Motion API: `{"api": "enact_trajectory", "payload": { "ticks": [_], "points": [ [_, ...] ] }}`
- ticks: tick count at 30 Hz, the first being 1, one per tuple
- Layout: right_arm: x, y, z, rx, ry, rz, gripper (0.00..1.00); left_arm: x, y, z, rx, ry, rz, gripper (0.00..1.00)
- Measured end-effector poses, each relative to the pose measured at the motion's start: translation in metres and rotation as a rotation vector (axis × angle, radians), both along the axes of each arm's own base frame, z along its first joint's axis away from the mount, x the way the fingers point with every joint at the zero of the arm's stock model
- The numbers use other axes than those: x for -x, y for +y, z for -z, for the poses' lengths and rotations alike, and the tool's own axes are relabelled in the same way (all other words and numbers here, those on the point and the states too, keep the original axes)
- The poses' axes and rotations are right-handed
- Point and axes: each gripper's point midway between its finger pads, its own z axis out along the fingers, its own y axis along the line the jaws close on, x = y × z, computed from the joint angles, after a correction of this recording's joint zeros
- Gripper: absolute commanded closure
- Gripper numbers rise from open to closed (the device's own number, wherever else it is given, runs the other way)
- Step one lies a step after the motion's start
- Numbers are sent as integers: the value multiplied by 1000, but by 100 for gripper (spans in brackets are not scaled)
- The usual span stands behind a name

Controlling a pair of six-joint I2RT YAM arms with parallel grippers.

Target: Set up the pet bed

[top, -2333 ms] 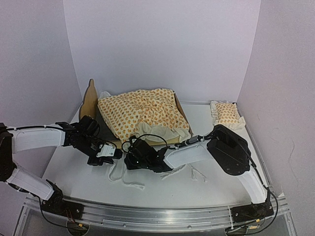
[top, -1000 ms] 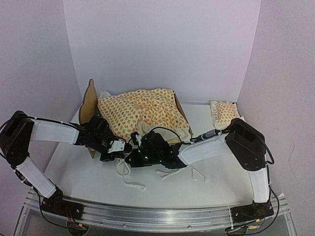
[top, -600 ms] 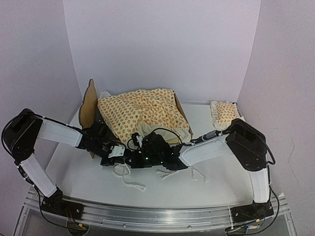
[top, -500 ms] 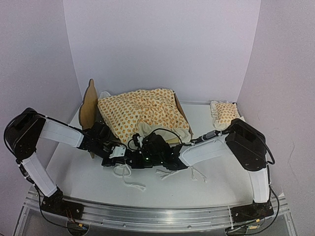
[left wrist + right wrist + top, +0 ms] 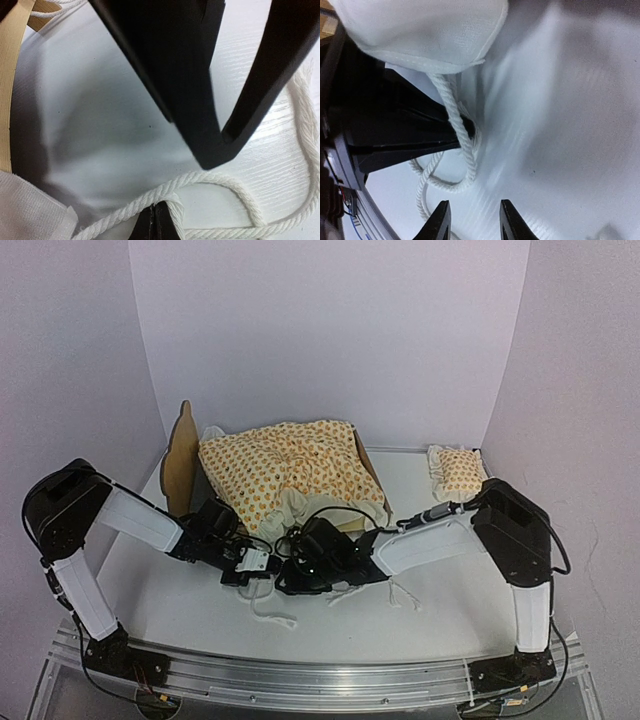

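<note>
The pet bed stands at the back left, its plywood headboard upright. An orange-patterned cushion lies crumpled on it, with a white ruffle hanging over the near end. In front of the bed, my left gripper is shut on a white cord. Its tips pinch a fold of that cord. My right gripper sits close to the right of it, tips facing it. The right gripper is open, with only bare table between its fingers and the cord loop just ahead.
A small matching pillow lies at the back right by the wall. Loose cord ends trail on the white table near the arms. A plywood rail edge shows at the left of the left wrist view.
My right gripper has moved a little to the right, still part open. The left arm has slid right and nearer along the table, still pinching the cord.
</note>
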Motion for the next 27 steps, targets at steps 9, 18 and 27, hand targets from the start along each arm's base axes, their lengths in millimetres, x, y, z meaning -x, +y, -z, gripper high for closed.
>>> {"api": "enact_trajectory", "payload": {
  "ticks": [9, 18, 27],
  "points": [
    [-18, -11, -29, 14, -97, 67, 79, -12, -1, 0, -6, -59, -28, 100],
    [-67, 2, 12, 66, -145, 124, 78, -18, 3, 0, -10, -98, -39, 100],
    [-78, 27, 12, -65, -172, 88, 75, -16, 0, 0, -1, -106, -35, 100]
  ]
}}
